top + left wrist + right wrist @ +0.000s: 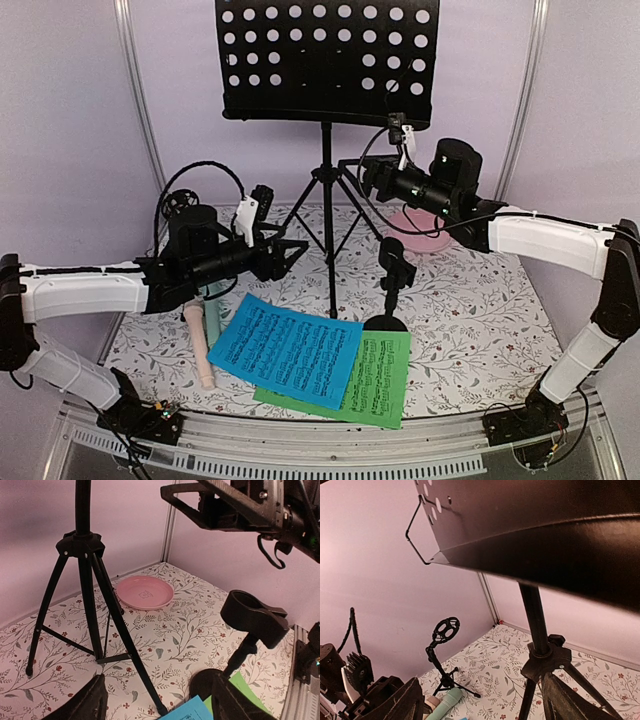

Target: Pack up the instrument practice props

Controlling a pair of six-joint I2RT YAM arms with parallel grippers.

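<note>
Soft, even pinkish light throughout; wrist views slightly blurred, shadows faint.

Honestly, nothing was legible anywhere. The blue music sheet (285, 350) and the green music sheet (378, 388), lower middle of the top view, carried rows of printed staves and notes. It was all too small to make out any title or words. The pink plate (131, 587), upper middle of the left wrist view, had a faint mark at its centre, which was unreadable too.
</note>
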